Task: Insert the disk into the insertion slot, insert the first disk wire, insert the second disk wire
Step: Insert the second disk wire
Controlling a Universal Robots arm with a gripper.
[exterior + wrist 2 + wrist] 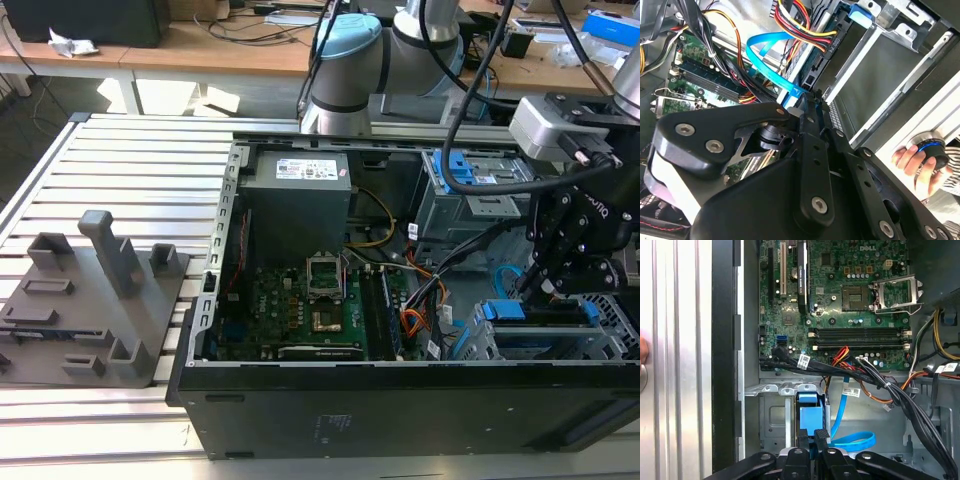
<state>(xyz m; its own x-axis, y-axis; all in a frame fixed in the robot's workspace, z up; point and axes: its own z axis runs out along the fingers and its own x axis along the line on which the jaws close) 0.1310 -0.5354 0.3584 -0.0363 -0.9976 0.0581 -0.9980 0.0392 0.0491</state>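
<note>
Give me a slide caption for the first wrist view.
Gripper poised at the insertion slot, beside the looping second disk wire, motherboard beyond.

Arm (400,50) reaches over the computer case (400,420) from its far side; wrist bent downward; black gripper (562,283) hangs inside case at exterior view's right end; fingertips (816,436) close together, pinched at a blue part; a person's hand (920,167) outside case.

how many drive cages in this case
2: the silver insertion slot at the exterior view's lower right, and a darker grey cage with a blue clip above it. Others may be hidden.
</note>
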